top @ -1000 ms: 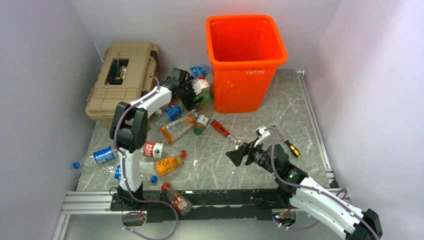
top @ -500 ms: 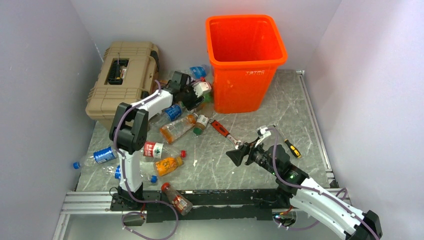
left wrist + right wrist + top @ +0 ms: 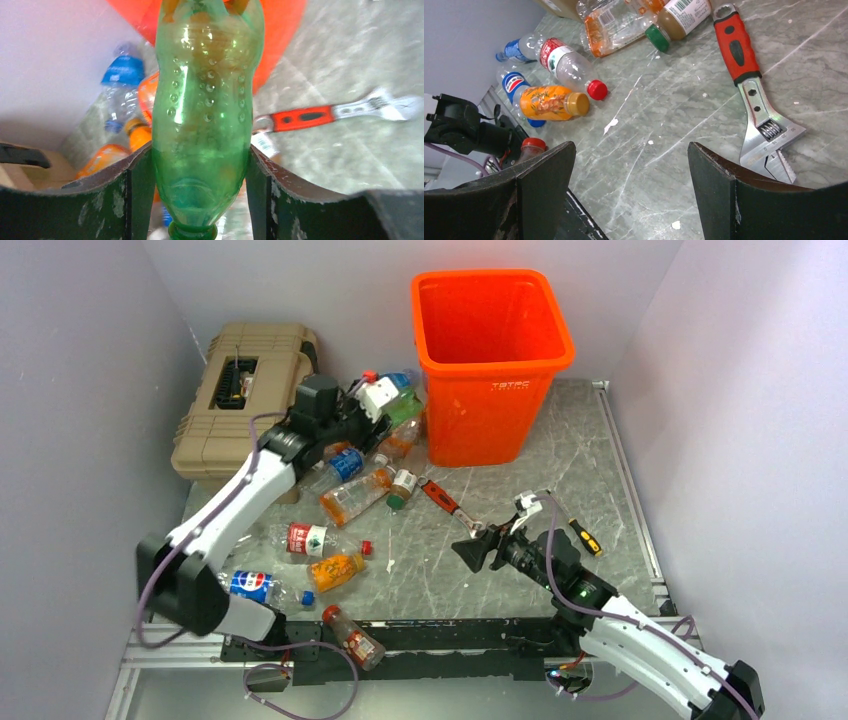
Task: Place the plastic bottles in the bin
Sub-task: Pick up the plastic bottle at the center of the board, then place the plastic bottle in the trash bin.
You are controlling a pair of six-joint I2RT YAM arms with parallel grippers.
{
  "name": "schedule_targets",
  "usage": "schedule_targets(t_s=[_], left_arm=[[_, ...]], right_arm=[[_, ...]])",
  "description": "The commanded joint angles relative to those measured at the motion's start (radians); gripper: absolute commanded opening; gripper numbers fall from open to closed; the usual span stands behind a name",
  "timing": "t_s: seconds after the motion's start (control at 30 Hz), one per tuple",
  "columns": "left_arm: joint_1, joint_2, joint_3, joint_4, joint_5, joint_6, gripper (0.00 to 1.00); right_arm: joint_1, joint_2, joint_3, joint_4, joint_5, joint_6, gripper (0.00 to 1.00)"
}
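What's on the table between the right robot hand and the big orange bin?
The red-handled wrench lies there, just ahead of the right gripper and short of the bin. The top view shows it best.

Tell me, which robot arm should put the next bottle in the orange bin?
Left. The left hand holds a green bottle close beside the bin. The right hand is open and empty, down by the wrench, farther from the bin.
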Motion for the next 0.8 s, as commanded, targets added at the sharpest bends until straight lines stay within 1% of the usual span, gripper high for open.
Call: schedule_targets(t_s=[0.0, 0.03, 0.07, 0.13, 0.2, 0.33, 0.43, 0.53, 0.57, 0.6, 0.67, 0.7, 0.77], left_arm=[[-0.019, -0.218, -0.170, 0.078, 0.142, -0.288, 0.40], [-0.018, -0.265, -0.229, 0.161, 0.197, -0.350, 0.40], [-0.020, -0.315, -0.297, 0.286, 0.243, -0.414, 0.39], [-0.022, -0.390, -0.405, 0.477, 0.307, -0.544, 0.39], [-0.022, -0.440, -0.455, 0.569, 0.351, -0.602, 0.39], [-0.022, -0.474, -0.493, 0.673, 0.415, -0.706, 0.36], [-0.022, -0.483, -0.585, 0.881, 0.461, -0.850, 0.36], [-0.022, -0.478, -0.697, 1.112, 0.457, -0.984, 0.36], [-0.025, -0.469, -0.712, 1.164, 0.465, -1.018, 0.36], [-0.027, -0.464, -0.707, 1.187, 0.483, -1.036, 0.36], [-0.036, -0.470, -0.685, 1.127, 0.503, -1.020, 0.36], [-0.041, -0.478, -0.680, 1.102, 0.492, -1.007, 0.36], [-0.051, -0.493, -0.691, 1.113, 0.481, -1.005, 0.36]], right_arm=[[0.004, 0.041, 0.061, 0.121, -0.049, 0.010, 0.87], [0.004, 0.062, 0.076, 0.145, -0.065, 0.011, 0.87], [0.004, 0.089, 0.090, 0.166, -0.081, 0.015, 0.87], [0.004, 0.139, 0.120, 0.212, -0.109, 0.027, 0.86], [0.005, 0.178, 0.134, 0.264, -0.125, 0.042, 0.86], [0.012, 0.221, 0.144, 0.362, -0.125, 0.064, 0.86], [0.016, 0.232, 0.166, 0.418, -0.119, 0.067, 0.86], [0.023, 0.230, 0.201, 0.452, -0.095, 0.059, 0.86], [0.024, 0.225, 0.211, 0.467, -0.085, 0.054, 0.86], [0.026, 0.218, 0.227, 0.485, -0.075, 0.046, 0.86], [0.029, 0.207, 0.257, 0.511, -0.051, 0.032, 0.86], [0.032, 0.202, 0.276, 0.513, -0.031, 0.020, 0.86], [0.056, 0.177, 0.296, 0.548, 0.038, -0.009, 0.86]])
